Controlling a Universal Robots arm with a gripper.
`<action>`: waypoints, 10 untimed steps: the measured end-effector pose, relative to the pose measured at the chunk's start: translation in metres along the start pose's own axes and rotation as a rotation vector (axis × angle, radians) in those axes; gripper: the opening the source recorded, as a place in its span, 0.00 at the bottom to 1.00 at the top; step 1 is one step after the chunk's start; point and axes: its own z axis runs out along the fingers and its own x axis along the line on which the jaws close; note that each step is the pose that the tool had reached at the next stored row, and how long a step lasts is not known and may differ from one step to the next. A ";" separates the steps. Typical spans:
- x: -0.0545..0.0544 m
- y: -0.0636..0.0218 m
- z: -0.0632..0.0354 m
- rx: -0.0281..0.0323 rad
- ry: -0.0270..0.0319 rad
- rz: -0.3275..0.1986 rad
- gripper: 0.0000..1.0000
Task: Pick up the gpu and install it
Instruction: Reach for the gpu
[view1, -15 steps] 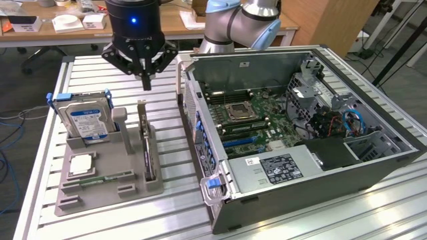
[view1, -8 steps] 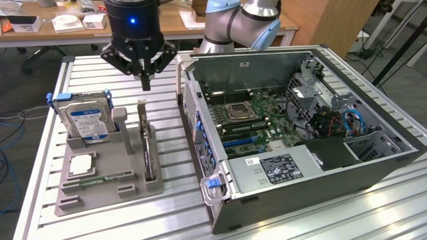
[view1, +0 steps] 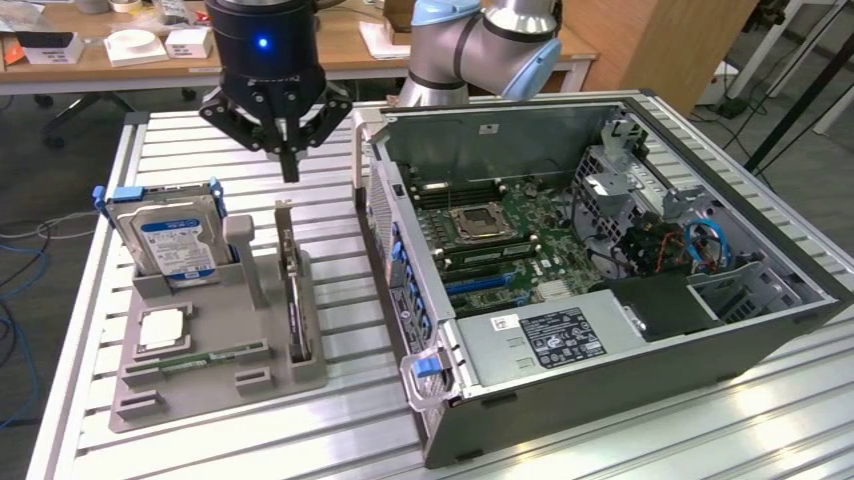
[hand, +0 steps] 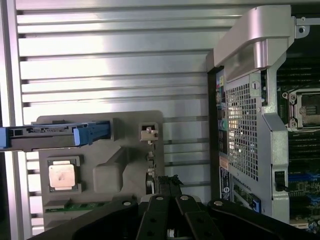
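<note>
The pincer hangs clenched on nothing, its two fingers pressed together and pointing straight down at the table. Just below it, and a touch nearer the front, stands the gpu, untouched. It sits in a slot of the grey holder, propped on its long edge. To my eye that leaves the top edge free for a pinch from above.

The card is thin, dark, long and narrow. Seen from the wrist it is little more than a line running off from the fingertips. A silvery bracket stands upright at the end lying closest under the pincer.

Lower and off to the exterior view's left of the pincer, a drive in a blue frame stands in the same holder. On the pincer's other side the case lies open on its side with its board facing up, I'd guess so that a card can go in from above.
</note>
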 end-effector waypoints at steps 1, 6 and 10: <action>0.000 0.0000 0.0001 0.0000 0.0000 0.000 0.11; 0.001 -0.0001 0.0004 0.0000 0.0000 0.000 0.11; 0.002 -0.0002 0.0007 0.0000 0.0000 0.000 0.11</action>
